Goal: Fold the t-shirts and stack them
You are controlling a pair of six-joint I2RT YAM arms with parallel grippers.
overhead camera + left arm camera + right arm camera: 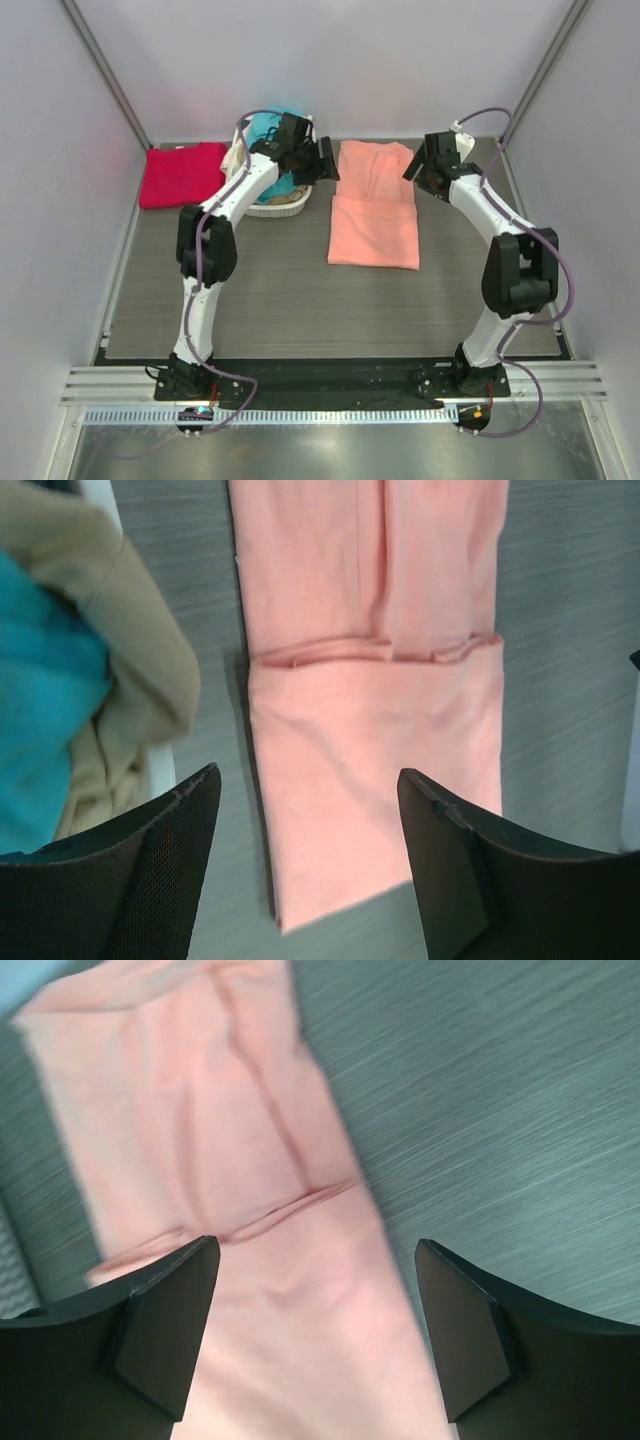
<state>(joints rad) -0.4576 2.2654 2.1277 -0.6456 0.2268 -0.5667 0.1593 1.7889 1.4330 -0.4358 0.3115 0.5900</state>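
Across middle of surface (260,290): pink shirt (373,225), folded to a narrow strip, near end doubled over, likely one fold short of done. Far left: red shirt (182,174), folded flat, probably base of the stack. Bunched in basket (285,208): teal shirt (266,128) and beige shirt (130,650), not yet folded. Either side of pink shirt's far end: left pincer (322,160) and right pincer (418,158), jaws apart, empty.

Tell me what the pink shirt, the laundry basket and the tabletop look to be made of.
Pink shirt: soft matte cloth, likely cotton knit; it creases and lies limp where folded.
Laundry basket: white and smooth, probably plastic; its rim holds a rigid shape.
Tabletop: grey matte wood-grain surface, possibly laminate; fine straight streaks run across it.
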